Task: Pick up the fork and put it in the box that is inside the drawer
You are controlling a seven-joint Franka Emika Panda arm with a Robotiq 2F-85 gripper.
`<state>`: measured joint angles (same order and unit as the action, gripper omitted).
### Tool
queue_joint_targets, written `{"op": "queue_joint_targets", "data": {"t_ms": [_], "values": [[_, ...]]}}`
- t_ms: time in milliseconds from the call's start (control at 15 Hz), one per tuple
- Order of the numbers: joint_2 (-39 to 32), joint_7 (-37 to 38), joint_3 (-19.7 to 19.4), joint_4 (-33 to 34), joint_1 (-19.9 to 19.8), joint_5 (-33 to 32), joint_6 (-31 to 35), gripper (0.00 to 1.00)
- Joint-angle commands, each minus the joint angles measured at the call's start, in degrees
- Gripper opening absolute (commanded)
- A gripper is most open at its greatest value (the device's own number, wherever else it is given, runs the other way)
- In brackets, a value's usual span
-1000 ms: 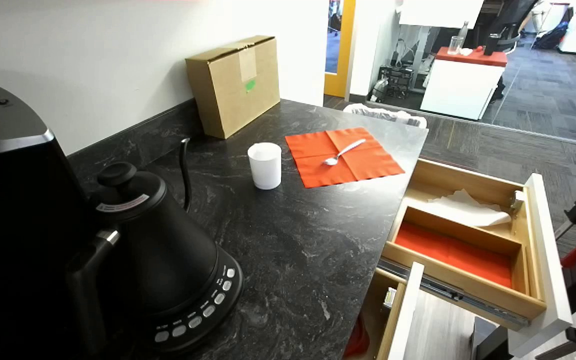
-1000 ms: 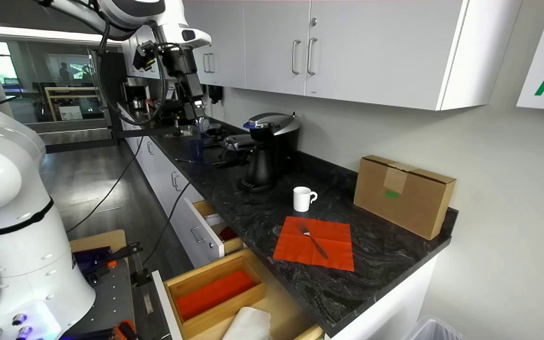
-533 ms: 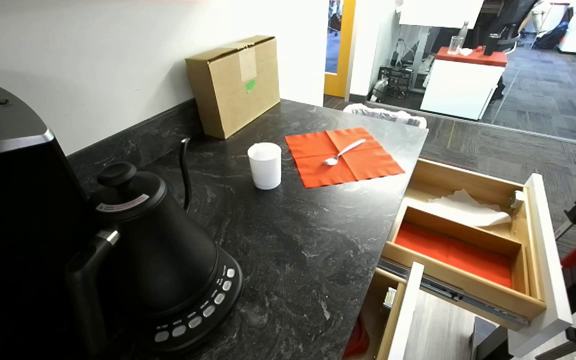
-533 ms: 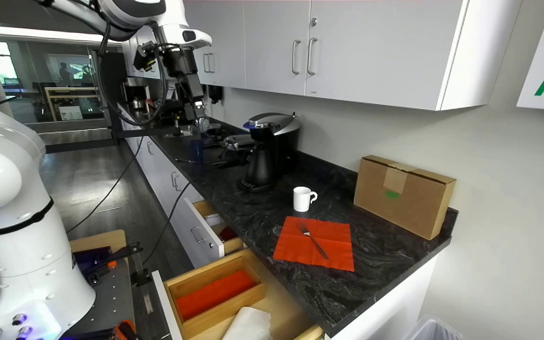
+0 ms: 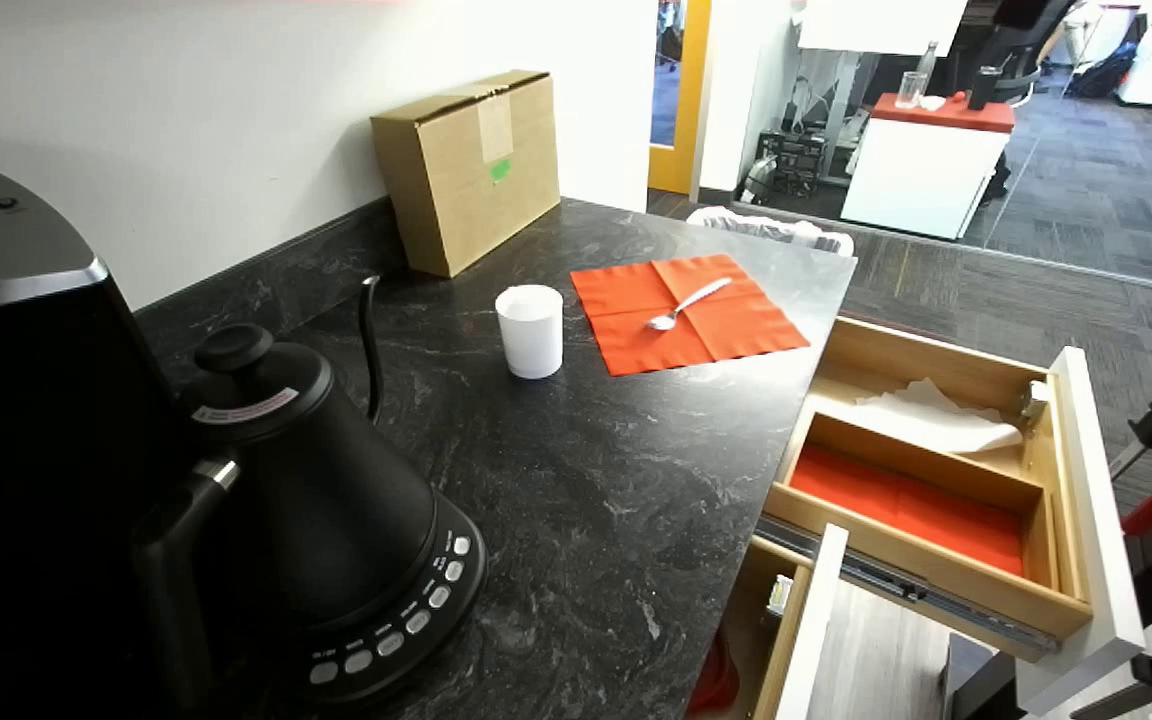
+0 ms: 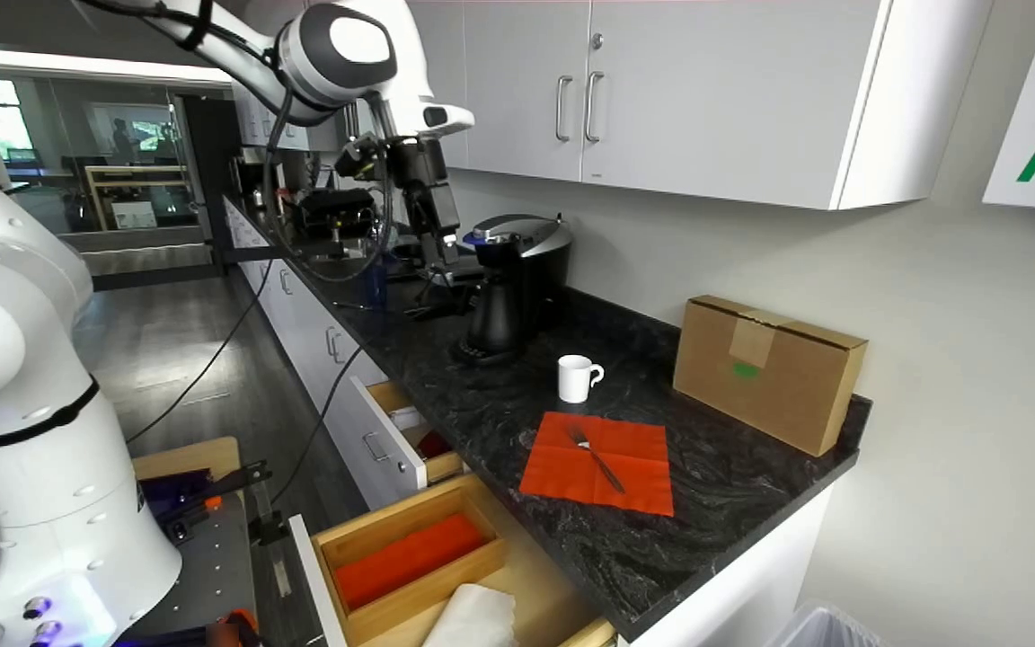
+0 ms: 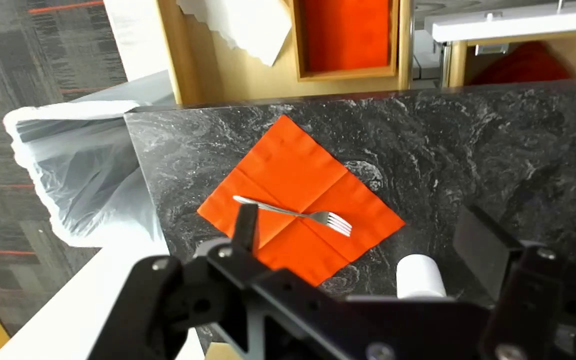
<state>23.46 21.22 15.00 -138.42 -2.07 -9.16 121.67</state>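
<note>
The silver fork (image 5: 688, 304) lies on an orange cloth (image 5: 626, 330) on the dark counter; it shows in both exterior views (image 6: 598, 460) and the wrist view (image 7: 323, 217). The box (image 6: 432, 577), a light-wood tray with a red bottom, sits inside the pulled-out drawer (image 6: 320, 580); the box also shows in the wrist view (image 7: 348, 76). My gripper (image 6: 447, 271) is above the counter near the kettle, well away from the fork. In the wrist view the gripper (image 7: 365, 239) is open, with nothing between its fingers. The left finger overlaps the cloth in the picture.
A white mug (image 6: 574, 381) stands beside the cloth. A black kettle (image 5: 326, 500) and a cardboard box (image 6: 765, 377) stand on the counter. A smaller drawer (image 6: 383, 454) is open nearby. White paper (image 6: 474, 615) lies in the drawer beside the box. A lined bin (image 7: 93, 170) stands past the counter's end.
Over the last half second my arm and gripper have moved right and slightly down in the exterior view, along the counter towards the cloth. The fork, box, drawer and mug have not moved.
</note>
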Motion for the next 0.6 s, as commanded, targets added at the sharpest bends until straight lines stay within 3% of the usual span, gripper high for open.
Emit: {"op": "queue_joint_targets", "data": {"t_ms": [0,533], "values": [[-9.89,7.19,-2.7,6.76,-1.21,0.69,3.95,1.0],[-23.52,23.86,-8.44,17.39,0.41,4.57,3.39,1.0]]}}
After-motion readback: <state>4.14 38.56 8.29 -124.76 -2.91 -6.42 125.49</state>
